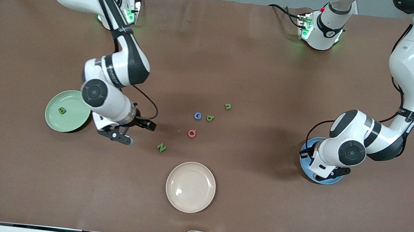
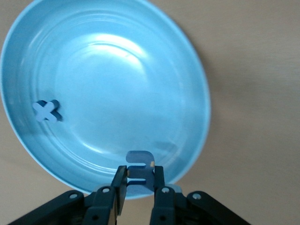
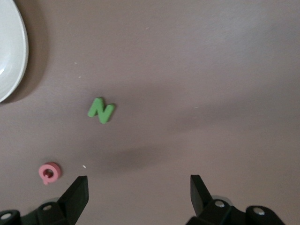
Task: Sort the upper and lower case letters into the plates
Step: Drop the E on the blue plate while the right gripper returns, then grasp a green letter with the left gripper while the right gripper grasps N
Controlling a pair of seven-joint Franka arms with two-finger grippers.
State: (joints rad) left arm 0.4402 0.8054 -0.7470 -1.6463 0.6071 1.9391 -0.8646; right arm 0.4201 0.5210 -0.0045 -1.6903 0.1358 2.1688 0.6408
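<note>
Front view: the brown counter (image 1: 272, 80) is seen spread wide, matte and cloth-like, so little sliding is expected. At its nine o'clock the pale green plate (image 1: 56, 121) is set, one green letter (image 1: 62, 110) in it; at three o'clock the blue plate (image 2: 187, 70) is covered by the left tool (image 2: 139, 180), pressed together on a blue letter (image 2: 139, 161) over the rim, a blue cross-shaped letter (image 2: 46, 111) lying inside. The cream plate (image 1: 190, 187) sits at six o'clock. The right tool (image 3: 139, 187) hangs spread near the green N (image 3: 101, 110). Centrally, a blue G (image 1: 197, 116), two green letters (image 1: 210, 118) and the pink letter (image 3: 49, 172) are scattered. Judged light, stiff, chunky; flat sides are best pinched.
</note>
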